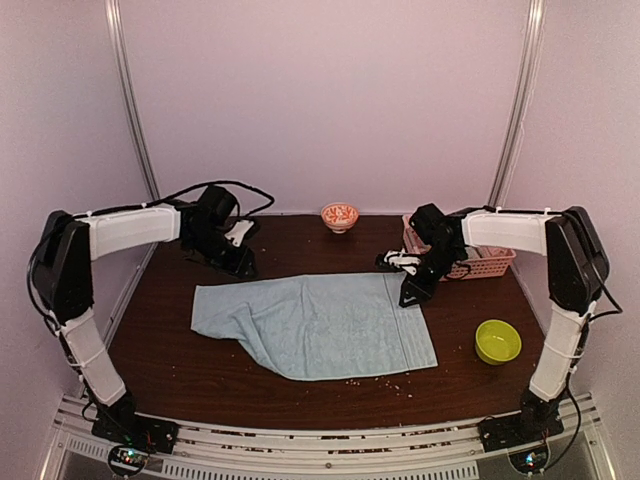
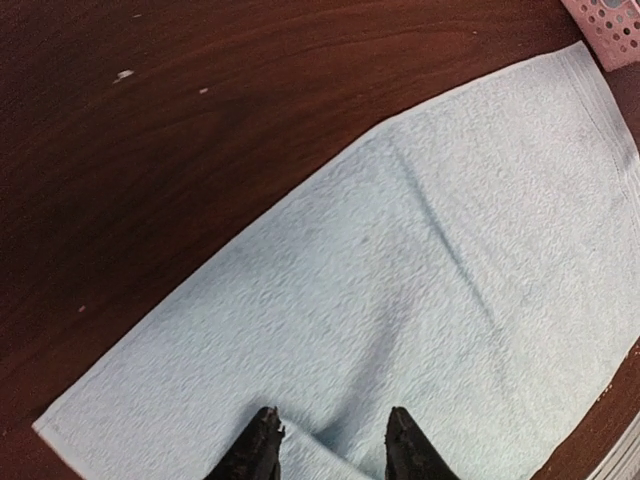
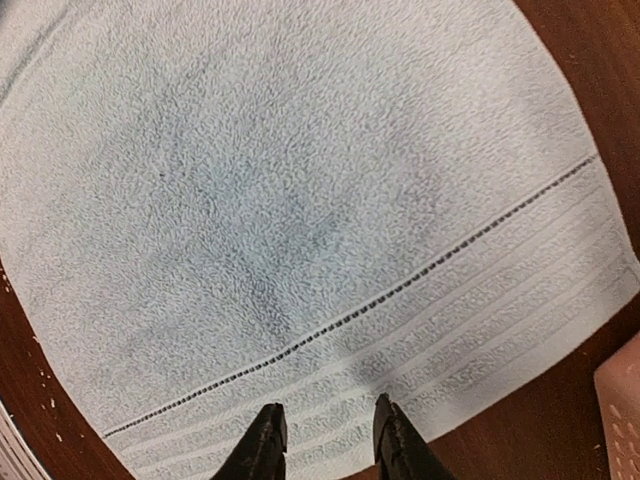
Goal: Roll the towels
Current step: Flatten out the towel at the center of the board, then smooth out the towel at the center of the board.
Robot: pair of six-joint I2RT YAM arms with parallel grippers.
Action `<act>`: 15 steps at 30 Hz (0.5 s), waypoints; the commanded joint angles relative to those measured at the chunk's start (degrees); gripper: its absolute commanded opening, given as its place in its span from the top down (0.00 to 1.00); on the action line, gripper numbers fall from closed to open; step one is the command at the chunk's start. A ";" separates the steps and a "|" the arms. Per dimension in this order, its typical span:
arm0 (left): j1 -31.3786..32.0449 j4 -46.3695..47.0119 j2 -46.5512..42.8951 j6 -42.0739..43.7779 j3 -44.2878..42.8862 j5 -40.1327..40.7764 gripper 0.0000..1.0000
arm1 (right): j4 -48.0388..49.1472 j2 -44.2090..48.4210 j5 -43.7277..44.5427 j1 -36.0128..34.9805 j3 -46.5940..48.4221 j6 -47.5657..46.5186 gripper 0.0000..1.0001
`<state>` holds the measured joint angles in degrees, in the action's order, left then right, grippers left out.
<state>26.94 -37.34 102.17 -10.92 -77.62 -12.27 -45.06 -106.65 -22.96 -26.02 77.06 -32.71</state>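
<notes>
A dark wooden table (image 1: 160, 340) fills the enclosure, and across its middle lies a plain light-blue towel (image 1: 320, 325), spread flat with its long side running left to right, its left end narrower than its right and its near-left edge slanting. The right end carries a woven hem band set off by a dotted stitch line (clear in the right wrist view). The left arm (image 1: 130, 232) reaches in from its base at the near-left corner, its left gripper (image 1: 238, 262) at the towel's far-left corner; the left wrist view shows the two black fingers (image 2: 262, 440) spread apart well above the cloth with a small raised wrinkle between them, pinching nothing. The right arm (image 1: 510, 232) mirrors it on the other side, its right gripper (image 1: 413, 293) poised over the far-right corner, the fingers (image 3: 265, 440) parted by a narrow gap above the hem band and holding nothing. Just beyond the right gripper, a pink lattice basket (image 1: 480, 262) stands at the table's far-right side, near the towel but apart from it. A lime-green bowl (image 1: 497, 341) sits on bare wood to the right of the towel. A smaller bowl with an orange pattern (image 1: 340, 216) rests at the far edge, against the back wall. Pale crumbs (image 1: 385, 380) dot the wood along the towel's near edge.
</notes>
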 commanded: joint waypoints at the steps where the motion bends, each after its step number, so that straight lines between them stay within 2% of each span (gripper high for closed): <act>1: 3.92 0.69 7.36 -0.56 -7.51 -2.75 0.67 | 1.79 -2.15 4.57 -1.39 -0.64 2.14 0.71; 7: 11.87 -4.42 10.88 -0.01 -4.04 -3.11 0.70 | 3.81 -1.16 6.20 -1.58 -6.28 2.65 0.71; 10: 13.90 -7.61 8.39 -3.49 0.98 -0.09 0.69 | 4.22 -2.53 7.48 -1.57 -7.27 2.13 0.71; 15: 13.72 -14.15 -0.84 -13.62 10.39 10.61 0.69 | 4.85 -4.90 9.46 -1.66 -8.45 2.95 0.73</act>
<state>42.22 -43.92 110.00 -15.84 -72.93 -10.33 -41.25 -109.01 -17.28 -27.73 70.94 -30.98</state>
